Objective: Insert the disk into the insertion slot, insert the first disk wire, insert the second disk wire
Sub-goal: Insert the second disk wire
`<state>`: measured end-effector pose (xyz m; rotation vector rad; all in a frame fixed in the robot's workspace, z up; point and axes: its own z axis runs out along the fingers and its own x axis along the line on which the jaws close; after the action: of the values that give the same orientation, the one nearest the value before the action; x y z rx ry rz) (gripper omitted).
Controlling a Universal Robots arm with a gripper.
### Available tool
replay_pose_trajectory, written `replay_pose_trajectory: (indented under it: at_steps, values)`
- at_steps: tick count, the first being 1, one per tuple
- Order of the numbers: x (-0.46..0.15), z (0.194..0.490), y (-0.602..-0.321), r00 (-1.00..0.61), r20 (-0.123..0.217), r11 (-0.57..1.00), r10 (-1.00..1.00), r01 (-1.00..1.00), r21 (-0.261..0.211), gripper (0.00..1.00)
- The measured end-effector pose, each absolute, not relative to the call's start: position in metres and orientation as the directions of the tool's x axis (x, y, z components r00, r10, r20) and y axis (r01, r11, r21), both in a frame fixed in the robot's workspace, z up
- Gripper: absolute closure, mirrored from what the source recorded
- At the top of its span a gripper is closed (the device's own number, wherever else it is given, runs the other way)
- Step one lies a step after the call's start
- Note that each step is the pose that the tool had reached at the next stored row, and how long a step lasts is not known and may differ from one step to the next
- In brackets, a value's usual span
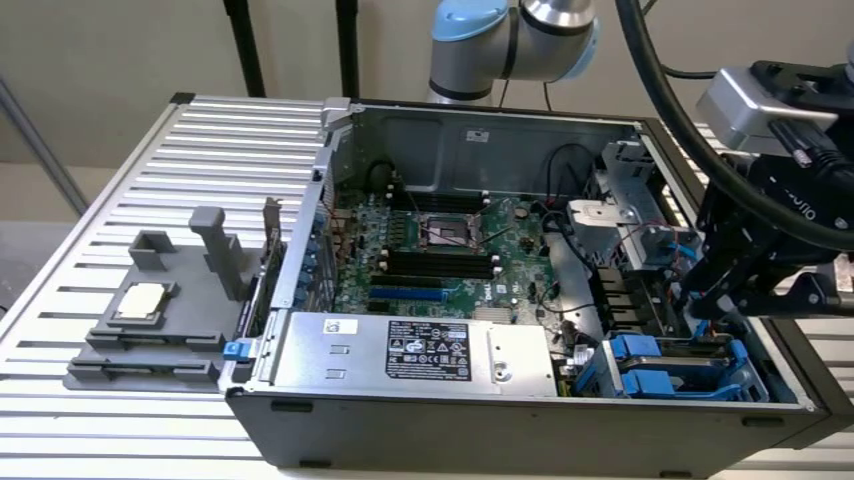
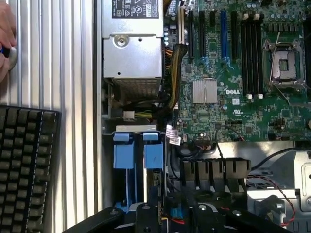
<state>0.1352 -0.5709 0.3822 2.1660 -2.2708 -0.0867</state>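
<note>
The insertion slot [image 1: 674, 368] is the drive cage with bright blue tabs at the near right corner of the open computer case. In the wrist view the insertion slot [image 2: 109, 170] holds two blue carriers side by side. The disk [image 2: 155, 178] shows edge-on under one blue tab [image 2: 153, 154], seated in the cage. My gripper [image 1: 701, 303] hangs just above the cage's back end. In the wrist view my gripper [image 2: 177, 219] is open, its black fingers [image 2: 146, 217] apart. A small blue connector [image 2: 178, 212] and thin red wires lie between them at the disk's rear.
A silver power-supply box [image 1: 420, 350] with a black label lies beside the cage, with the green motherboard [image 1: 441, 245] behind it. Black cable bundles [image 2: 194, 150] run near the cage. A grey stand with a chip [image 1: 144, 305] sits outside the case. A keyboard [image 2: 26, 165] and a person's hand [image 2: 6, 39] are close by.
</note>
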Motion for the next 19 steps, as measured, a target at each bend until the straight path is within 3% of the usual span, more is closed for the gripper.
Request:
replay_pose_trajectory:
  at_steps: [15,18,19]
  values:
    - [0.140,0.374,-0.559,-0.048,0.004,0.048,-0.999,-0.998,0.040,0.67]
    - [0.140,0.374,-0.558,-0.048,0.008,0.048,-0.999,-0.998,0.039,0.69]
    - [0.140,0.374,-0.558,-0.048,0.009,0.048,-0.999,-0.998,0.039,0.76]
